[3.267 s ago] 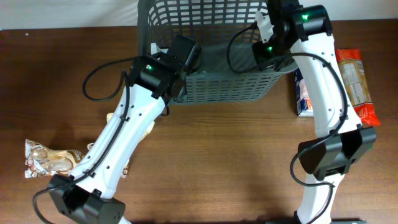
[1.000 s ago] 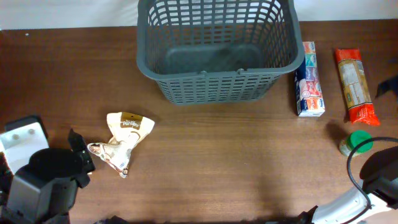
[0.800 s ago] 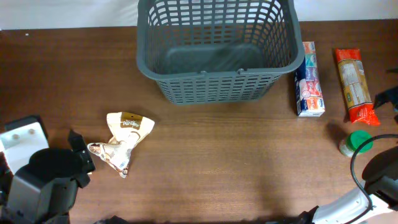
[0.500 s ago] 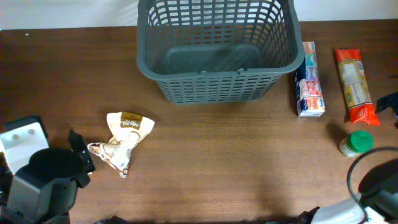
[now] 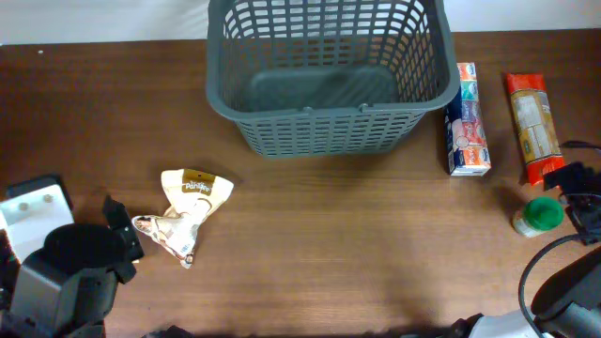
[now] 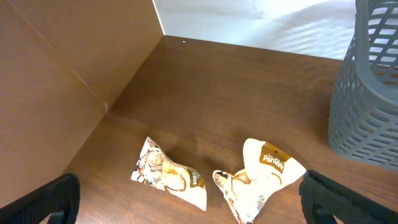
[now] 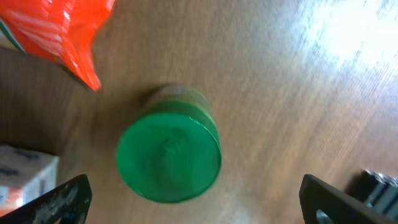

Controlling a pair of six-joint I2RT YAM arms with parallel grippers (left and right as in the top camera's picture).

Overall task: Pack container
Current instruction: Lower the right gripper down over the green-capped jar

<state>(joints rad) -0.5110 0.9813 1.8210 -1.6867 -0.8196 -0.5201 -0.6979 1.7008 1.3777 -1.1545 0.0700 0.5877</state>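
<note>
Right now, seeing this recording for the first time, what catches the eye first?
The big dark grey basket, empty, dominates the far edge of the table. Next comes the green-lidded jar at right front, with the open right gripper hovering directly above it. A crumpled white-and-gold snack packet lies at left front.

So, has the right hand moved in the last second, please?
Yes. The right hand has moved from the right of the orange packet to its near end, beside the green-lidded jar.
</note>
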